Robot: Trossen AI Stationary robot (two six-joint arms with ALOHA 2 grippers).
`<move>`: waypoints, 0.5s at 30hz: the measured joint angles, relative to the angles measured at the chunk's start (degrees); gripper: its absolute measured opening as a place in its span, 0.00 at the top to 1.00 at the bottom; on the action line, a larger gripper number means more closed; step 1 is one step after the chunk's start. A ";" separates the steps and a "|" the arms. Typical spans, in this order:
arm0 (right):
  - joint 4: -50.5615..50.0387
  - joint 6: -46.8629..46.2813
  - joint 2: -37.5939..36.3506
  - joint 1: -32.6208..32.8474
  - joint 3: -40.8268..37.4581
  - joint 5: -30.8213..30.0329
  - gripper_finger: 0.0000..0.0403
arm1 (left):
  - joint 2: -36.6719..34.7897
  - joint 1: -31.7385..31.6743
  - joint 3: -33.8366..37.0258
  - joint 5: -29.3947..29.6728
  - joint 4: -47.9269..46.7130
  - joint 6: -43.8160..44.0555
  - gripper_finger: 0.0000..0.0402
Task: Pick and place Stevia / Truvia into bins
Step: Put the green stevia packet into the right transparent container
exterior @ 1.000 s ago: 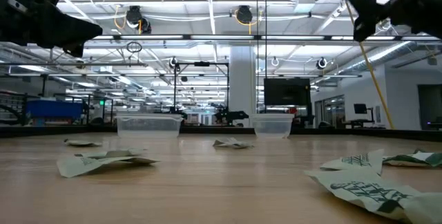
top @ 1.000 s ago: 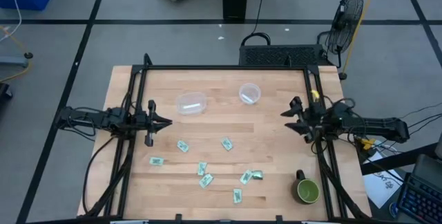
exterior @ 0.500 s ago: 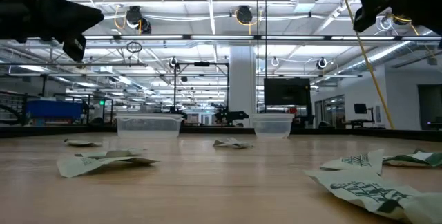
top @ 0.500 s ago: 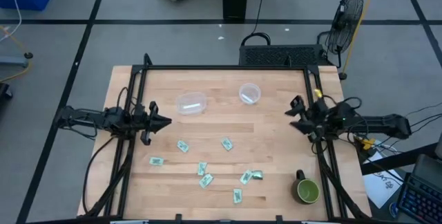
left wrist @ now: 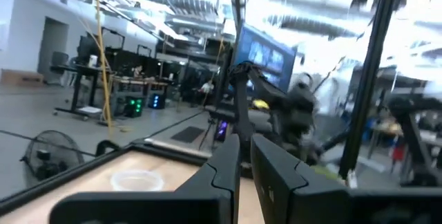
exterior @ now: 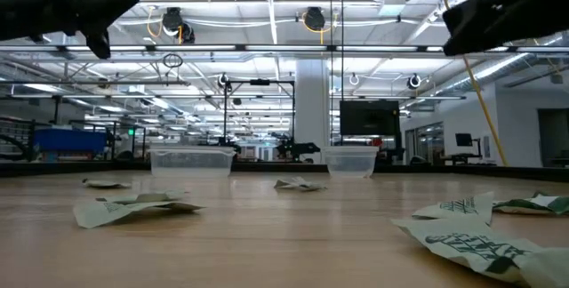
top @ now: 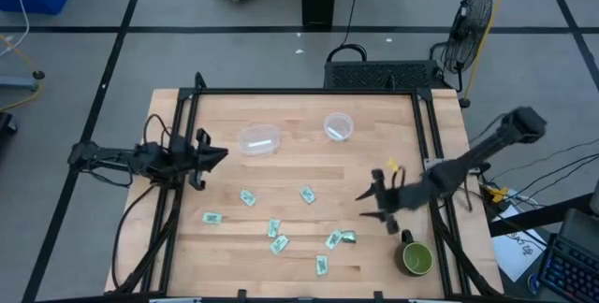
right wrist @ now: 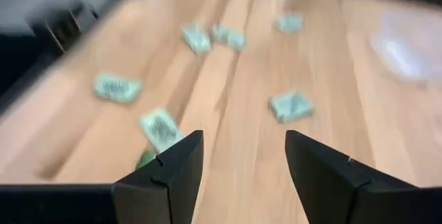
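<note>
Reach is beginning: right end effector (top: 377, 206), open and empty, is swinging from right edge toward lower-centre sachets (top: 334, 239).

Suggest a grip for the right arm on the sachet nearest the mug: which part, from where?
Come straight down on the folded sachet left of the mug and pinch across its short width. It looks crumpled, so a raised edge likely gives the fingers purchase. The right gripper hovers open nearby; keep its jaws clear of the flat sachet alongside.
</note>
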State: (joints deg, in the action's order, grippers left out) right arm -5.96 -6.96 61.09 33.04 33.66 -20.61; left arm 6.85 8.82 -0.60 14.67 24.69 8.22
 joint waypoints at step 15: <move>-8.27 -6.51 30.11 4.64 16.73 6.97 0.51 | 0.00 0.00 0.00 1.95 2.66 -1.93 0.90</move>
State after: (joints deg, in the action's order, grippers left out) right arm -14.23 -13.47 91.20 37.68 50.39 -13.65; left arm 6.85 8.82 -0.60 16.62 27.35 6.30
